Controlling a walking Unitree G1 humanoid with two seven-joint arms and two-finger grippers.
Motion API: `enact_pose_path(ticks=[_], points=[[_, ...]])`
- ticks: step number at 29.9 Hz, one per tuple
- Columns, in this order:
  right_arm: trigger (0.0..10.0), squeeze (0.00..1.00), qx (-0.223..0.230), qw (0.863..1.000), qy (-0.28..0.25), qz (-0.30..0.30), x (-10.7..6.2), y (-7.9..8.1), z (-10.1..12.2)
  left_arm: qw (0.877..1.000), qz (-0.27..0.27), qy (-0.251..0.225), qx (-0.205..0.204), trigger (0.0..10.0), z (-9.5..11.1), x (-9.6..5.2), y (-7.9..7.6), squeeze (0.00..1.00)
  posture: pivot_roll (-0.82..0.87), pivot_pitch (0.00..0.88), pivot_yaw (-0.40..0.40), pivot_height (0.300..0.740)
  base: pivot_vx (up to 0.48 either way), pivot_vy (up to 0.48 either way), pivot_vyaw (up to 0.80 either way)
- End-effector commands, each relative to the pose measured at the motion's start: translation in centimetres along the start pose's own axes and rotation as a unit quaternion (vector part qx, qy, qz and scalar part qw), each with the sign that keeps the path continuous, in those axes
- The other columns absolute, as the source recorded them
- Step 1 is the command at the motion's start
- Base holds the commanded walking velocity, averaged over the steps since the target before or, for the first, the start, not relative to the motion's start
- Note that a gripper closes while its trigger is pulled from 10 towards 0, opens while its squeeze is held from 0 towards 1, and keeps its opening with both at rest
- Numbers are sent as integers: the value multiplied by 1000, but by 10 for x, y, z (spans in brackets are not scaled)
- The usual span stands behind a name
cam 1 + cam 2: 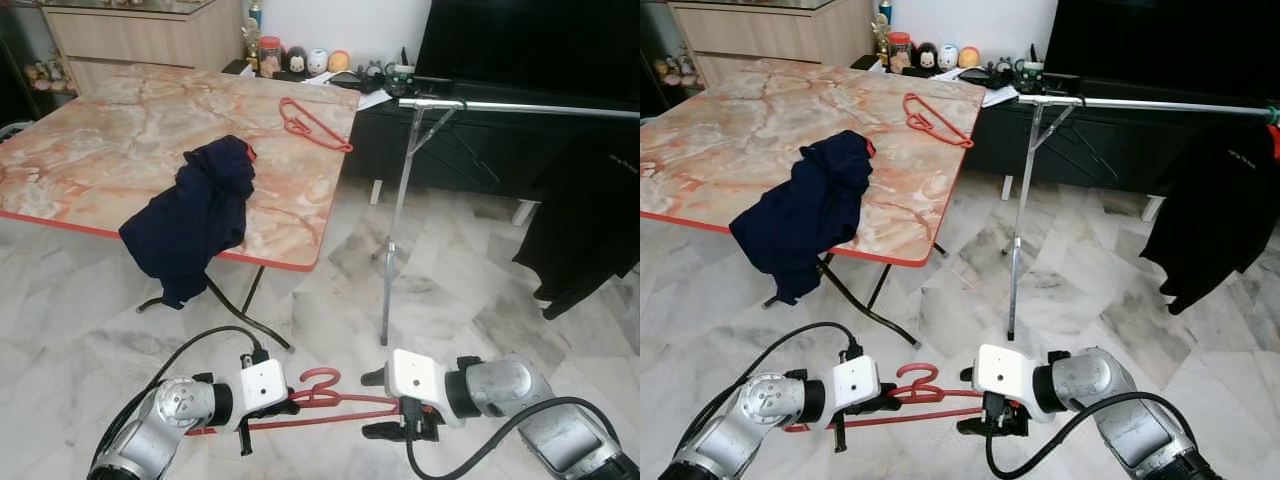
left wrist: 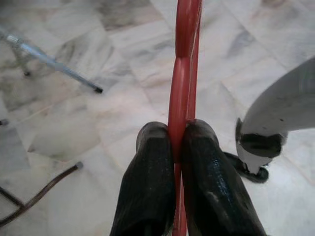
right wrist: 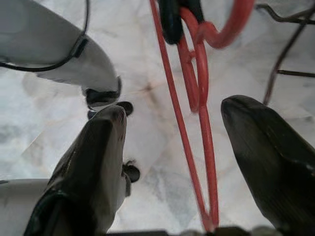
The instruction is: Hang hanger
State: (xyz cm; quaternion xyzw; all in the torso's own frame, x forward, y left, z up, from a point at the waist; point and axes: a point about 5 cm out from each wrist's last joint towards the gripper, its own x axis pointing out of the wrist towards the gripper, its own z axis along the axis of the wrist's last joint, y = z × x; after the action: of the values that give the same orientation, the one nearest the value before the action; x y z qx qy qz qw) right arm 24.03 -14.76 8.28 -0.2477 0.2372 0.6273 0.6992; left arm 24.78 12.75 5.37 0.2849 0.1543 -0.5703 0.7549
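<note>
Nearest the camera, high over the marble floor (image 1: 90, 330), a red hanger (image 1: 330, 400) was held roughly level between the two grippers, its hook curling upward near the left one. The left gripper (image 1: 285, 405) was closed tightly on the hanger just beside the hook; in the left wrist view its two black fingers (image 2: 147, 182) were seen pressed against the red wire from both sides. The right gripper (image 1: 395, 405) was placed at the other end of the hanger, with its jaws spread wide and the hanger's bars passing through the gap between them; in the right wrist view neither finger (image 3: 96, 162) was seen touching the wire. Beyond the arms, a folding table (image 1: 110, 150) with a marbled orange top and red edge was seen on the robot's left, with a dark blue garment (image 1: 195, 215) draped over its near edge and hanging partly below it. Further back on the same table top, near its far right corner, a second red hanger (image 1: 312, 125) was lying flat. To the right of the table, a metal clothes rail (image 1: 520, 107) on a slim upright stand (image 1: 397, 230) was stretched across, and a black garment (image 1: 590, 230) was hanging from it at the far right. Behind, a low dark cabinet (image 1: 450, 150) was set against the wall, with small ornaments (image 1: 300, 60) lined up on it.
</note>
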Motion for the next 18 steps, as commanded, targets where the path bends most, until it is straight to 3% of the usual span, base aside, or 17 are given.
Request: enact_pose_path(ticks=[1,8,18], points=[[10000,0,-9,1000,0,17,-3,-1,0,999,-21,-18,16,10000,15,3,0,0,-3,0,-70,740,0,0,0],[10000,0,-17,999,-10,28,-6,-6,-2,998,-42,-39,25,10000,32,3,0,0,2,0,-74,740,0,0,0],[10000,0,4,999,-38,27,-12,-8,-8,994,-73,-83,5,10000,53,2,3,0,-5,0,-66,740,0,0,0]])
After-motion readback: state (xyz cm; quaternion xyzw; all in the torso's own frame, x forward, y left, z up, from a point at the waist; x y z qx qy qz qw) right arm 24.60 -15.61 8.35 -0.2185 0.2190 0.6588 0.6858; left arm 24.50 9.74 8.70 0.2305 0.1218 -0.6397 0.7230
